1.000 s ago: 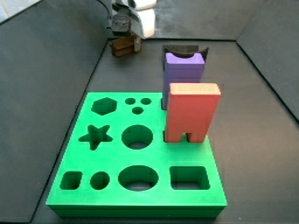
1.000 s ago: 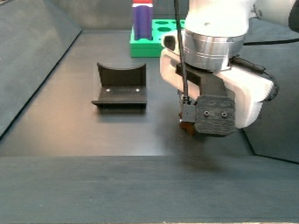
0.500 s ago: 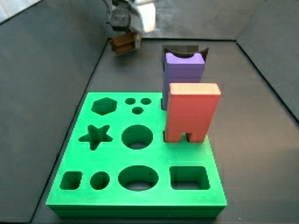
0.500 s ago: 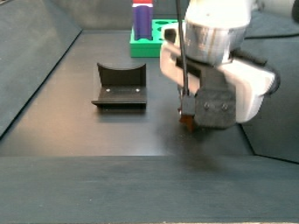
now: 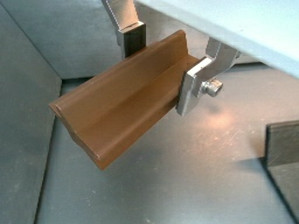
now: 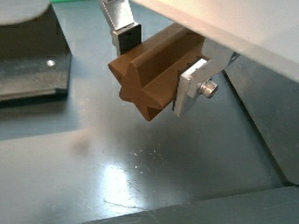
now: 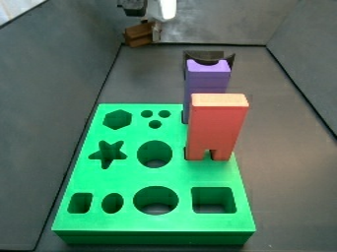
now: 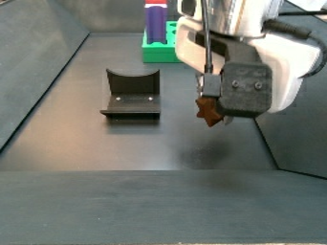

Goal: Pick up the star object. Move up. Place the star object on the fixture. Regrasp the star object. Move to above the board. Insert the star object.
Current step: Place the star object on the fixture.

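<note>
The star object (image 5: 135, 96) was clamped crosswise between the silver fingers (image 5: 197, 83) of the gripper (image 5: 163, 63), which had closed narrowly onto its ridged sides. It was a wood-brown prism with long grooves, its star-shaped end face plain in a wrist view (image 6: 142, 80). In a side view the star object (image 8: 208, 110) hung clear of the dark floor (image 8: 115, 148), with the gripper (image 8: 211, 100) above it. The fixture (image 8: 130, 94), a dark bracket, stood apart and held nothing. In a side view the board (image 7: 132, 197), a bright green slab, showed its star, hexagon, round and square holes empty, and a salmon-red arched block (image 7: 216, 126) stood on it. The purple block (image 7: 207, 77) stood just behind.
</note>
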Motion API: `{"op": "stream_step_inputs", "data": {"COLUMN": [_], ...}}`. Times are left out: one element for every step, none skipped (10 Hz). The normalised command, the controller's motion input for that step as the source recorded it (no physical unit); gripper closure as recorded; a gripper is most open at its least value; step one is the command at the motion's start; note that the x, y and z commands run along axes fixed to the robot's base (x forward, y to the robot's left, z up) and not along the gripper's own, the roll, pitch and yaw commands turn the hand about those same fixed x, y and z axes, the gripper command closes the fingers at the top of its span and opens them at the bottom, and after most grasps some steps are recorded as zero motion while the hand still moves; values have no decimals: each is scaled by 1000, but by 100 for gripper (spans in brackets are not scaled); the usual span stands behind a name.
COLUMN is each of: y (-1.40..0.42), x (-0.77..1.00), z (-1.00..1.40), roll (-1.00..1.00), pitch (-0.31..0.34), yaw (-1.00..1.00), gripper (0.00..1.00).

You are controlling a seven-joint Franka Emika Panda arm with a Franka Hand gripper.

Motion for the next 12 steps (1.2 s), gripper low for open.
{"op": "stream_step_inputs", "data": {"y": [1, 1, 3, 3, -1, -5, -5, -6, -4, 0, 3, 4], "x": [-10, -15, -19, -20, -24, -26, -27, -26, -19, -15, -6, -6], "z": [1000, 1000, 1000, 1000, 1000, 1000, 1000, 932, 766, 635, 452, 358], "roll": [26, 40, 62, 70, 87, 93, 100, 101, 89, 79, 67, 65], "pitch": [23, 43, 71, 84, 93, 96, 97, 99, 94, 94, 95, 102], "yaw": [10, 0, -10, -10, 2, 13, 23, 24, 23, 23, 20, 19], "gripper": [100, 100, 100, 100, 100, 100, 100, 100, 100, 100, 100, 100]}}
